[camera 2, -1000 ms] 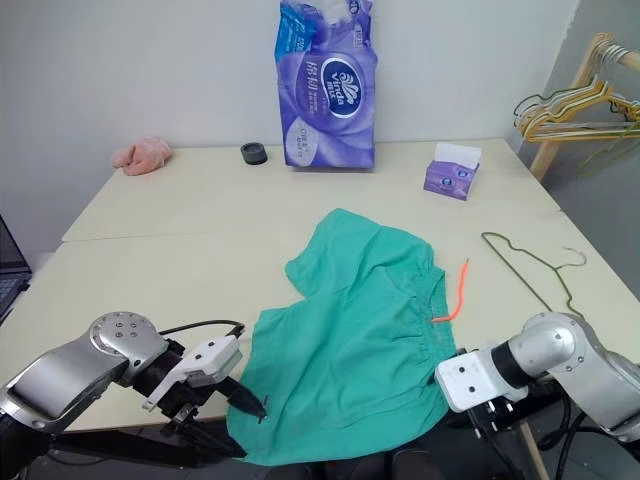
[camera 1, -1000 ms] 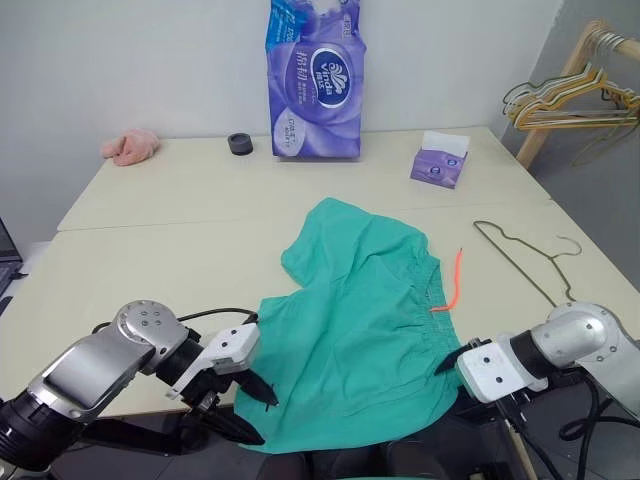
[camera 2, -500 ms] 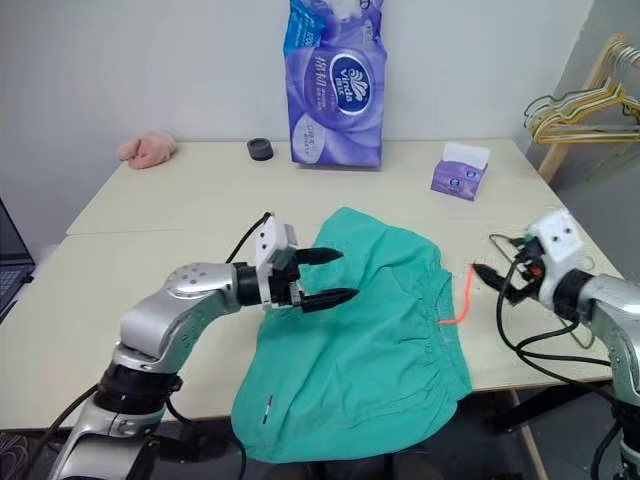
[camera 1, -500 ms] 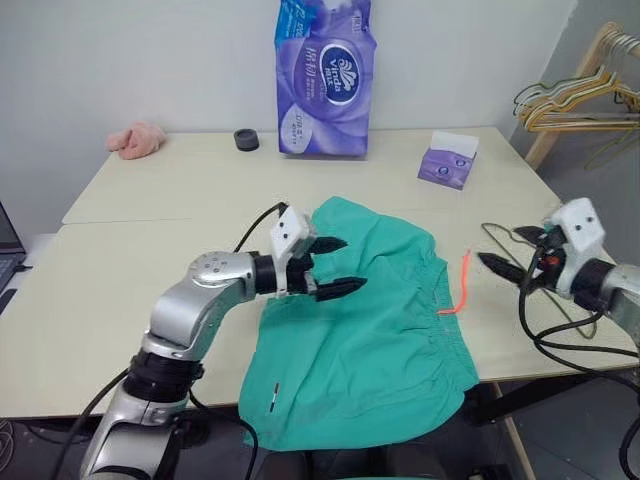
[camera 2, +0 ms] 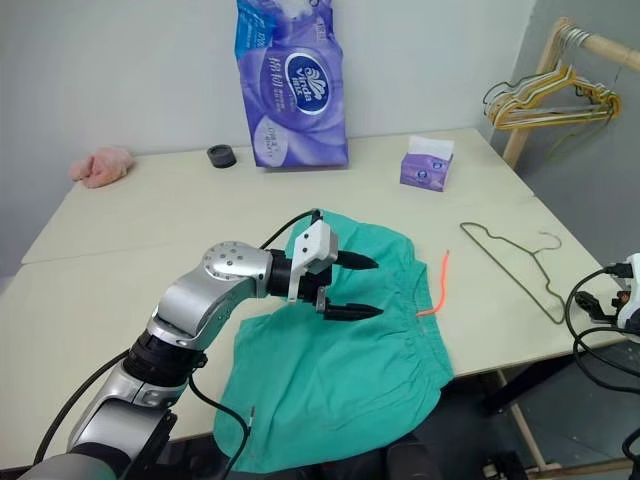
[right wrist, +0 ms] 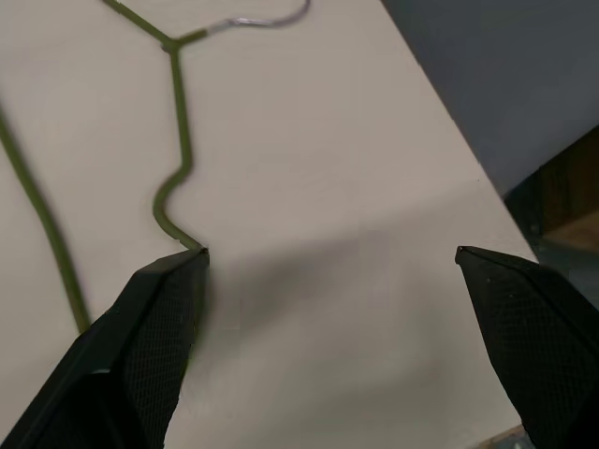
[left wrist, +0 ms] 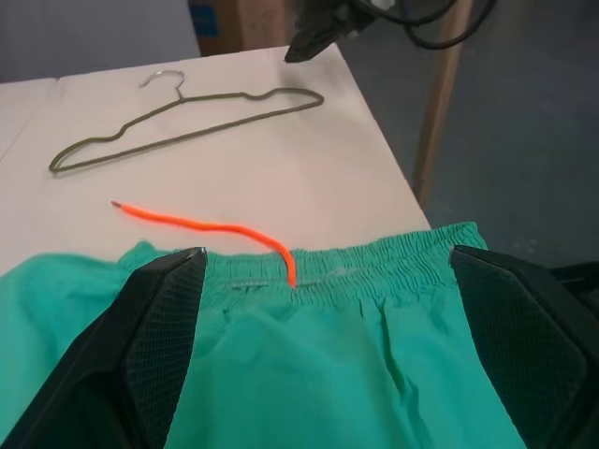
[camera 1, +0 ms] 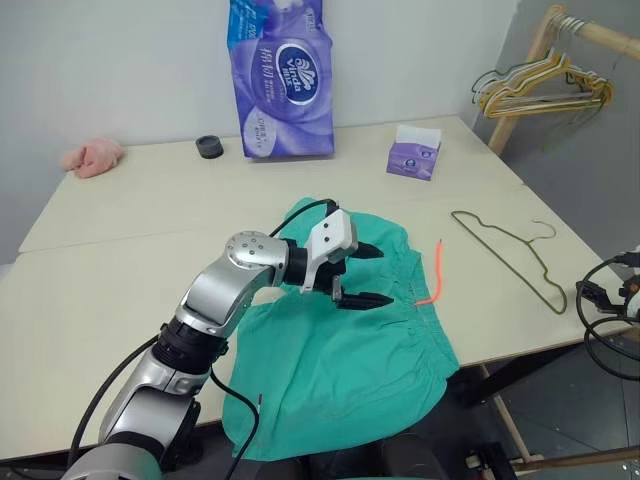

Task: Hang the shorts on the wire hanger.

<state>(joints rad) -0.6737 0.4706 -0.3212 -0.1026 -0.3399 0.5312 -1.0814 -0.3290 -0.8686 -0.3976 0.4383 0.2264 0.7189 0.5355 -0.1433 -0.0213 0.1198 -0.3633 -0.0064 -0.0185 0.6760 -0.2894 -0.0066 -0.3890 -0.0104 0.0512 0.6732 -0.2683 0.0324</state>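
Beige table (camera 1: 120,260) carries tissue pack (camera 1: 281,80), tissue box (camera 1: 412,159), pink cloth (camera 1: 92,157).

Left arm (camera 1: 215,300): brushed silver metal shells, round shoulder-like joint cap with small screws, black joint bands, white block at wrist, thin black cable looped along it. Left gripper (camera 1: 365,275): two pointed black fingers (left wrist: 140,346) with fine mesh-textured inner faces. Right gripper (right wrist: 328,355): same black textured fingers.

A purple tissue pack (camera 1: 281,80), tissue box (camera 1: 412,158) and pink cloth (camera 1: 90,158) sit on the table (camera 1: 120,260).
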